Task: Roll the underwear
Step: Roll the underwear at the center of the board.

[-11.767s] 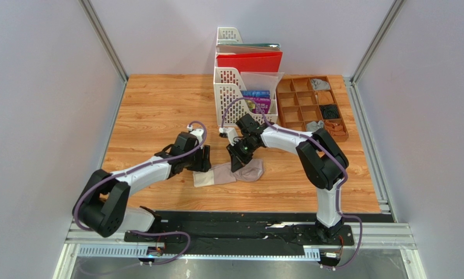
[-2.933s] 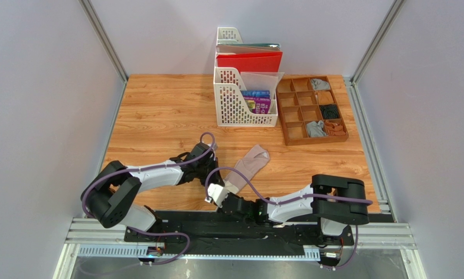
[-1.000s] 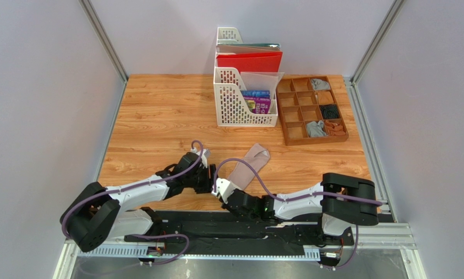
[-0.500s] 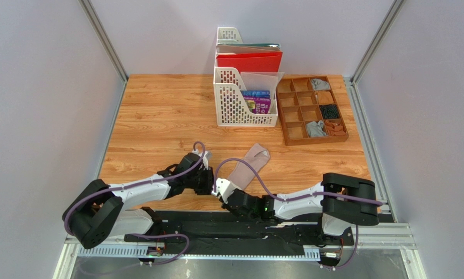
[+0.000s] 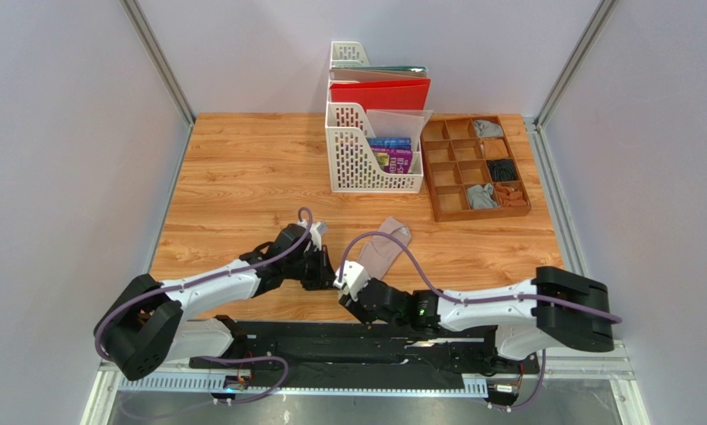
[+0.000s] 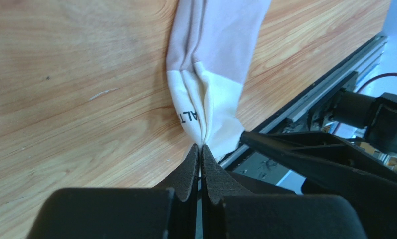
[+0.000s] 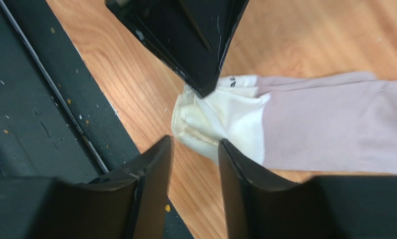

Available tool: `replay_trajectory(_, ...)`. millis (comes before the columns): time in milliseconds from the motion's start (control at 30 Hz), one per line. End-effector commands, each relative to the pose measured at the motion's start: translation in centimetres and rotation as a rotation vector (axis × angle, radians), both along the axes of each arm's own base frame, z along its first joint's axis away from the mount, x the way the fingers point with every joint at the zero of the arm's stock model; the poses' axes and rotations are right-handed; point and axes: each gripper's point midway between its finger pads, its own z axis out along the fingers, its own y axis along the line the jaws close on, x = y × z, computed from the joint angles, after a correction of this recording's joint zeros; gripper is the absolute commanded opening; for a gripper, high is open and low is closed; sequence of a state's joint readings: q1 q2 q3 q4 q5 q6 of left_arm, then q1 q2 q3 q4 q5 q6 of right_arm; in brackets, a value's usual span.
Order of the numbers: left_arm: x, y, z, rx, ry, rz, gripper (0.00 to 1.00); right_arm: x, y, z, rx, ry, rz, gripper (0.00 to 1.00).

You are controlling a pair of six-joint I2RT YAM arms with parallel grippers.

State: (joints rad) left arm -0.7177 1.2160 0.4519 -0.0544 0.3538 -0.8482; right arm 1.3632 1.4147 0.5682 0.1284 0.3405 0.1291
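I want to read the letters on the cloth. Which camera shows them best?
The left wrist view: the black letters on the cream band sit close and sharp. The right wrist view shows only a dark snippet of them. From the top they are too small to see.

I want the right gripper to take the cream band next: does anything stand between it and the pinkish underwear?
Nothing visible does. The right gripper stands open just short of the cream band of the underwear; the left gripper, shut on that band's edge, crowds in from the opposite side.
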Motion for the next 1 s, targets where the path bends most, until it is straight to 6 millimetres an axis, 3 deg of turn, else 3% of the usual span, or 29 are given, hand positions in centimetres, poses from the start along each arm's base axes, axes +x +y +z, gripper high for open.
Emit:
replay_trajectory(0, 1.3, -1.1, 2.9, -0.042, -0.001, 0.024, 0.00, 1.2, -0.8, 2.9, 0.060, -0.061, -0.029, 0.52)
replay_trajectory(233, 1.6, -1.6, 3.1, -0.087, 0.108, 0.024, 0.00, 1.6, -0.4, 3.2, 0.068, -0.077, -0.045, 0.56)
replay_trajectory(267, 1.5, -1.6, 3.2, -0.086, 0.113, 0.022, 0.00, 1.8, -0.4, 3.2, 0.067, -0.084, -0.054, 0.62)
replay_trajectory(333, 1.7, -1.5, 3.4, -0.072, 0.110, 0.016, 0.00, 2.2, 0.0, 3.3, 0.067, -0.093, -0.075, 0.63)
replay_trajectory(367, 1.8, -1.5, 3.5, -0.069, 0.108, 0.014, 0.00, 2.3, 0.0, 3.3, 0.068, -0.090, -0.079, 1.00)
replay_trajectory(600, 2.3, -1.3, 4.3, -0.083, 0.101, 0.046, 0.00, 2.7, 1.4, 3.0, 0.089, -0.047, -0.130, 0.98)
replay_trajectory(967, 3.0, -1.5, 5.7, -0.163, 0.122, 0.160, 0.00, 4.1, 1.8, 3.9, 0.080, -0.123, -0.411, 0.93)
